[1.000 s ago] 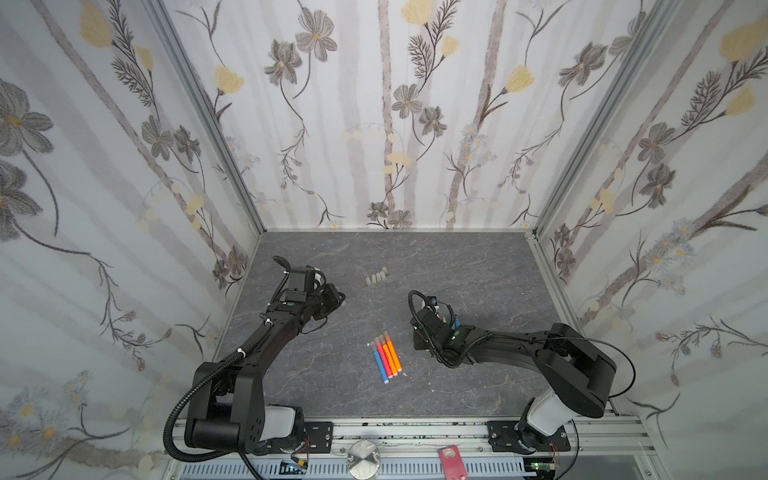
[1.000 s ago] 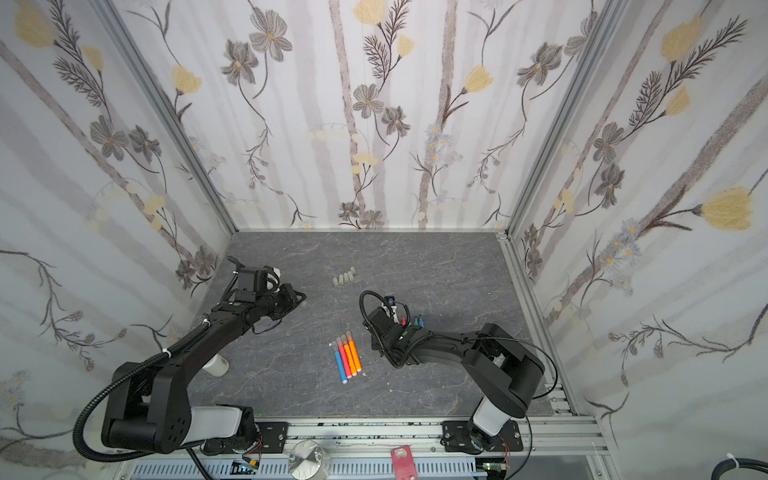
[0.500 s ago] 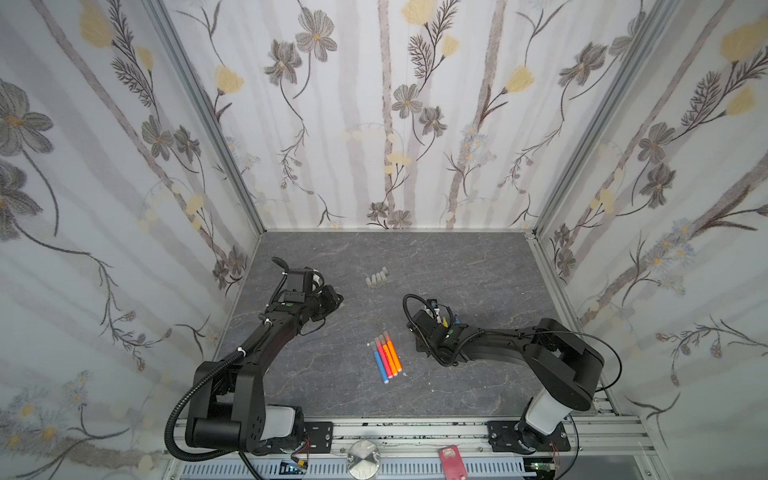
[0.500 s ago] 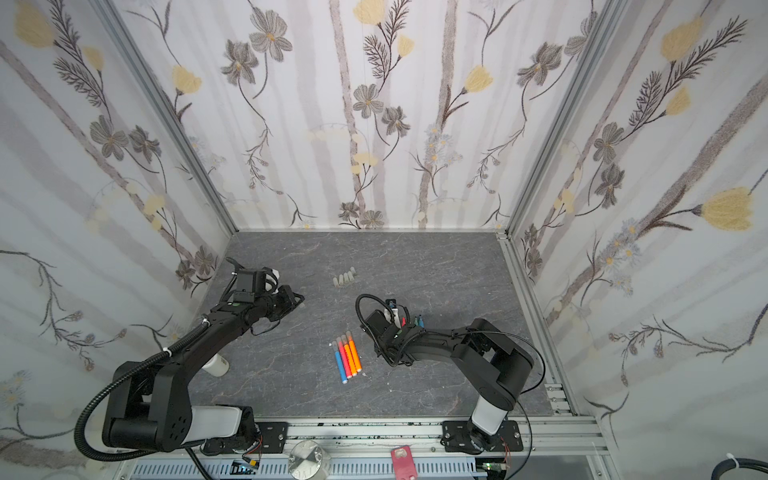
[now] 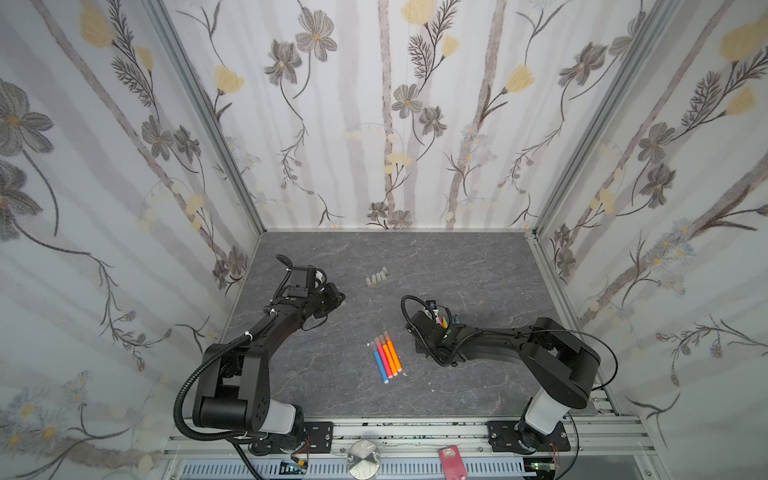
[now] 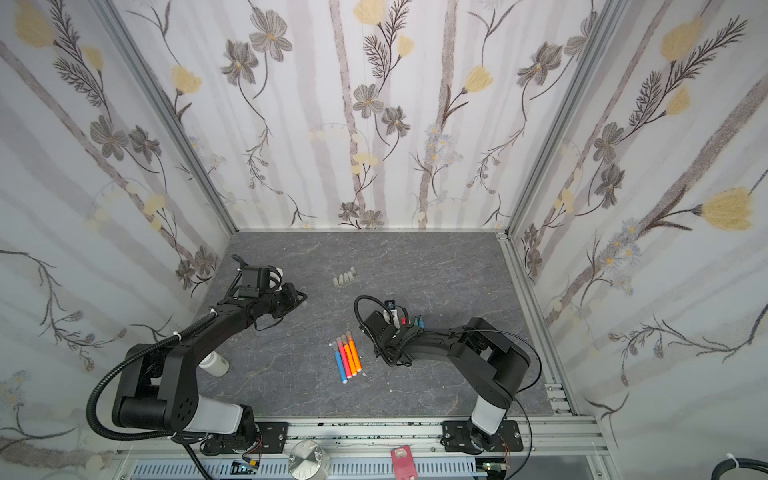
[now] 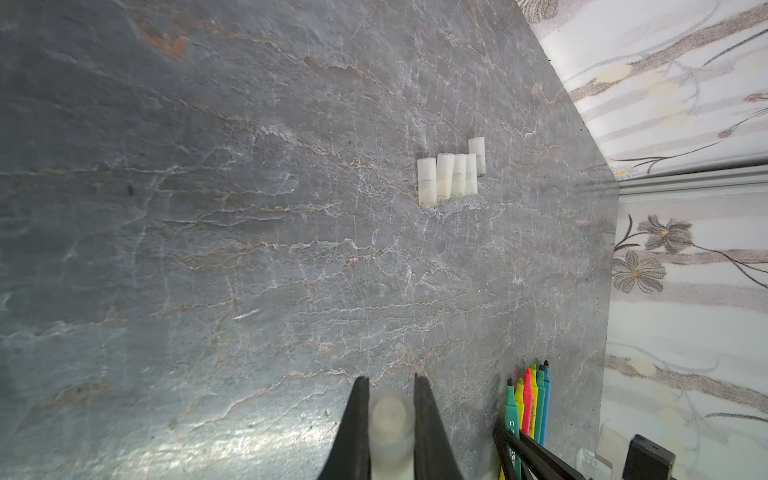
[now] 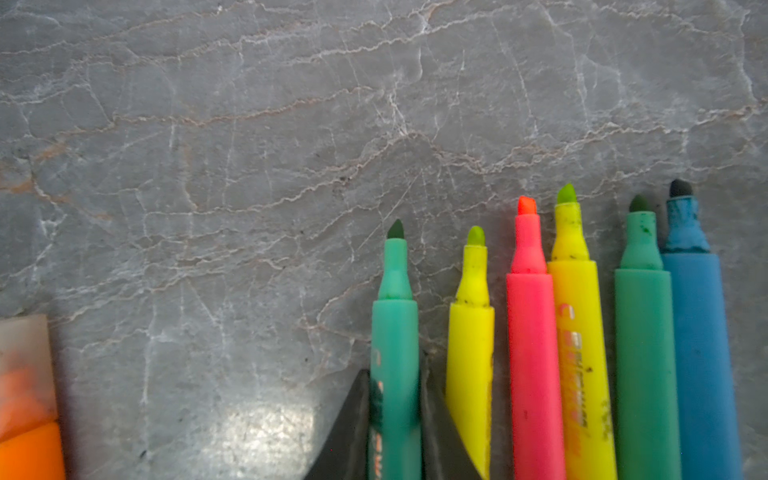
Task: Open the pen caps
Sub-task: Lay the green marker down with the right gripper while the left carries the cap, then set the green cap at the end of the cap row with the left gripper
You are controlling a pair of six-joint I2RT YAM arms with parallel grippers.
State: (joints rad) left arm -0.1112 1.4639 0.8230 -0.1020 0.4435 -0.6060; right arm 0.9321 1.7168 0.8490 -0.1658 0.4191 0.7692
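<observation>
Left claw [image 7: 390, 377] clenched on cap [image 7: 390, 419], short of cap row [image 7: 451, 174] on tabletop [image 7: 208, 208]. Lay it beside cap row's end, parallel. Go low before you let go, so nothing rolls. Right claw [image 8: 395, 370] straddles green pen [image 8: 395, 316], well apart from cap row; gripped or loose, cannot tell. Spread jaws fully before you lift. Four capped pens [image 5: 385, 357] wait, also well apart from cap row.

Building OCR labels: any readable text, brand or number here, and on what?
Nothing legible anywhere.
One yellow pen: pink print along the barrel, too blurred to read.
Green pen between the fingers of the right gripper: print on the barrel, blurred and partly hidden.
Caps: no text visible.
</observation>
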